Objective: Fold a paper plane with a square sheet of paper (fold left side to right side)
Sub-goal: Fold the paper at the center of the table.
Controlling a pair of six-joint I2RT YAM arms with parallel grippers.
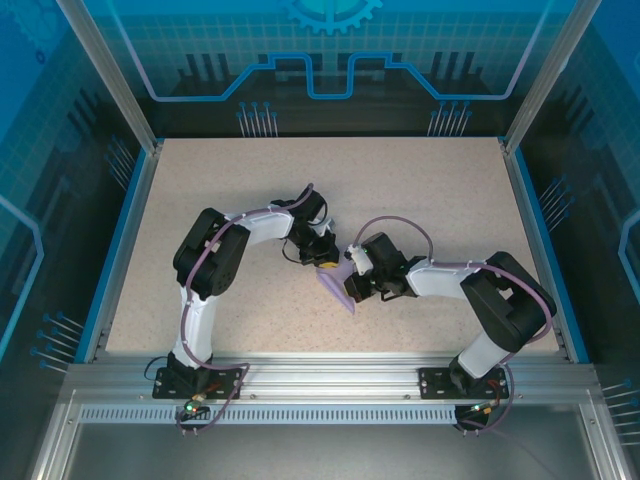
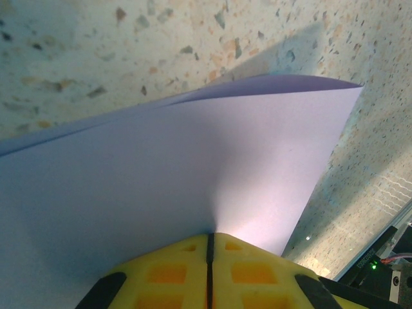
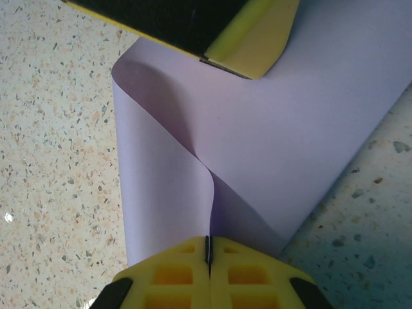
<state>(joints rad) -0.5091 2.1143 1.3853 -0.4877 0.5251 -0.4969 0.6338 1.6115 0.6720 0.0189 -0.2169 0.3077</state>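
The square sheet of paper (image 1: 337,288) is pale lavender and hangs bent between both grippers, just above the table's middle. My left gripper (image 1: 326,261) is shut on one edge; in the left wrist view its yellow fingertips (image 2: 193,257) pinch the sheet (image 2: 193,174), which fans away from them. My right gripper (image 1: 349,287) is shut on another edge. In the right wrist view its gripper (image 3: 208,250) clamps the paper (image 3: 309,129), which curls into an S-shaped wave. The left gripper's yellow finger (image 3: 254,38) holds the far edge there. The paper plane is out of view.
The speckled beige tabletop (image 1: 420,190) lies bare around the arms, bounded by blue and aluminium rails (image 1: 130,230). The two arms bend inward so that their wrists nearly meet at the centre. Cables and a green light (image 2: 373,264) show at the table's edge.
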